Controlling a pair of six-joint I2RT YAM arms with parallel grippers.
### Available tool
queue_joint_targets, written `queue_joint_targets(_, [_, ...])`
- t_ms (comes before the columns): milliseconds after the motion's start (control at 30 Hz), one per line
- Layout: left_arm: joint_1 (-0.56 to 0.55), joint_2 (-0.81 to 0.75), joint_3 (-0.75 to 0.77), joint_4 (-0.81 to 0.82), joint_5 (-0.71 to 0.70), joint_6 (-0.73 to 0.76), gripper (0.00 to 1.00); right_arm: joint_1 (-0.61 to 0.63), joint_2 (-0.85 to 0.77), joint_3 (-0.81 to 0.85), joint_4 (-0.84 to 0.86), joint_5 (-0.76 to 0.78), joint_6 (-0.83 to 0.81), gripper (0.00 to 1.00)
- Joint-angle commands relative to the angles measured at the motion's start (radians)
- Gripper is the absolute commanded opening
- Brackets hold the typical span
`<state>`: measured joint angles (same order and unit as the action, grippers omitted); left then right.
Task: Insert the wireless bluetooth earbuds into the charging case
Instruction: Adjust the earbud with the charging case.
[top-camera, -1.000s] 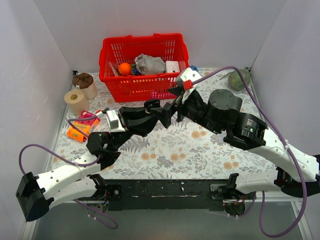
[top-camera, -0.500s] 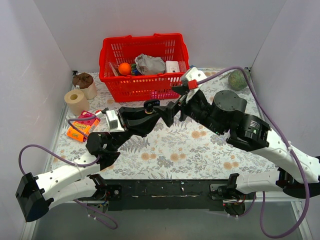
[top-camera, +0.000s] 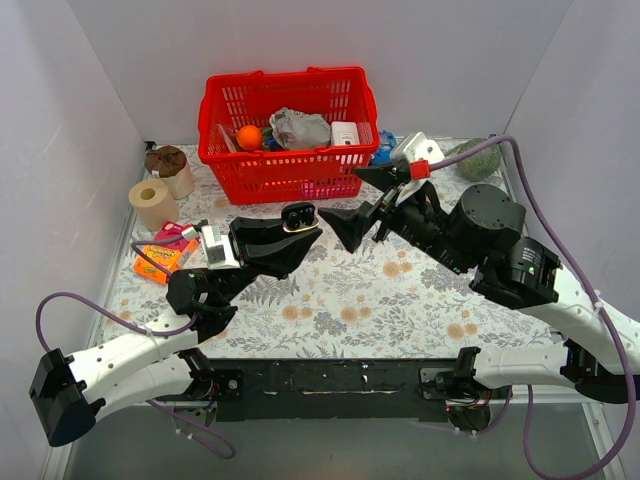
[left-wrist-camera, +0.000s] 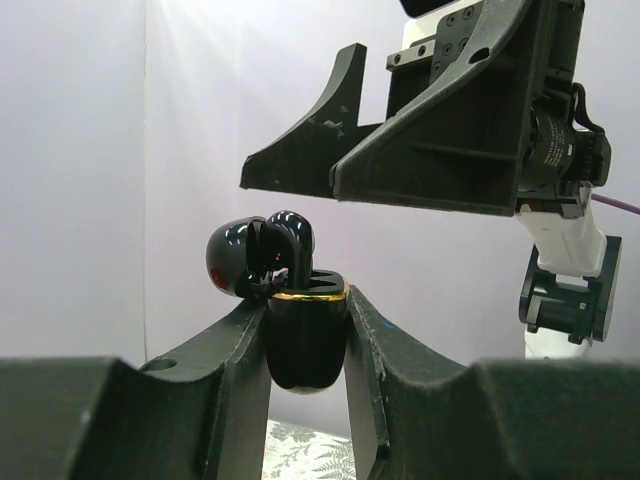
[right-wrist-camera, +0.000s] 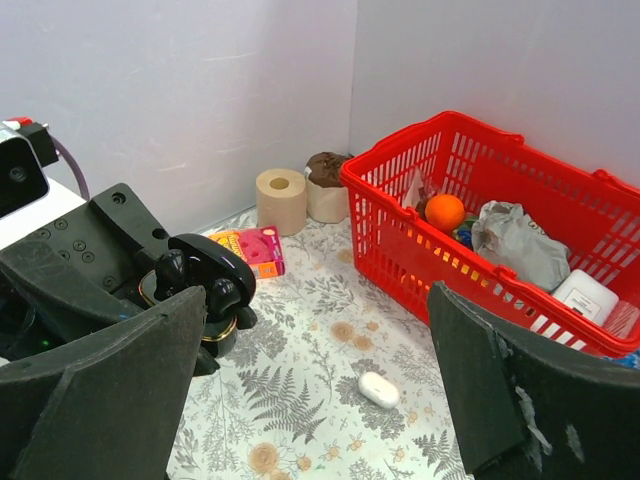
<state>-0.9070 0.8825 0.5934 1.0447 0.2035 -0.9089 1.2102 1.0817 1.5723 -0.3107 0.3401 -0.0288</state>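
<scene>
My left gripper (top-camera: 297, 228) is shut on the black charging case (top-camera: 298, 215) and holds it upright above the table with its lid open. In the left wrist view the case (left-wrist-camera: 305, 340) sits between my fingers, with a gold rim at its mouth. An earbud (left-wrist-camera: 290, 238) stands in it. The right wrist view shows the case (right-wrist-camera: 205, 325) with two black earbuds (right-wrist-camera: 222, 296) seated under the raised lid. My right gripper (top-camera: 366, 203) is open wide and empty, just right of the case and apart from it. It is also open in its own view (right-wrist-camera: 318, 300).
A red basket (top-camera: 285, 80) with an orange and packets stands at the back. A toilet roll (top-camera: 152, 203), a brown-topped cup (top-camera: 168, 160) and a pink box (top-camera: 165, 250) are at the left. A white pill-shaped case (right-wrist-camera: 378, 389) lies on the floral cloth. A green ball (top-camera: 478, 160) is at the back right.
My right gripper has drawn back to the right, away from the case, with its jaws wide apart. My left gripper has barely moved, and the open case now shows.
</scene>
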Motion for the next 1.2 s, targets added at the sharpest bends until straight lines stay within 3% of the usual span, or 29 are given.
queue_joint_targets(0, [-0.001, -0.001, 0.006, 0.011, 0.025, -0.005, 0.00, -0.003, 0.020, 0.018, 0.038, -0.055, 0.015, 0.98])
queue_joint_targets(633, [-0.001, 0.009, 0.013, 0.009, 0.060, -0.016, 0.00, -0.003, 0.089, 0.055, 0.007, -0.061, 0.015, 0.98])
queue_joint_targets(900, [-0.001, -0.017, 0.003, -0.012, 0.030, 0.005, 0.00, -0.001, 0.004, 0.026, 0.059, 0.007, 0.009, 0.98])
queue_joint_targets(1167, [-0.001, -0.004, 0.013, -0.003, 0.042, 0.011, 0.00, -0.003, 0.041, 0.080, 0.042, -0.072, 0.015, 0.98])
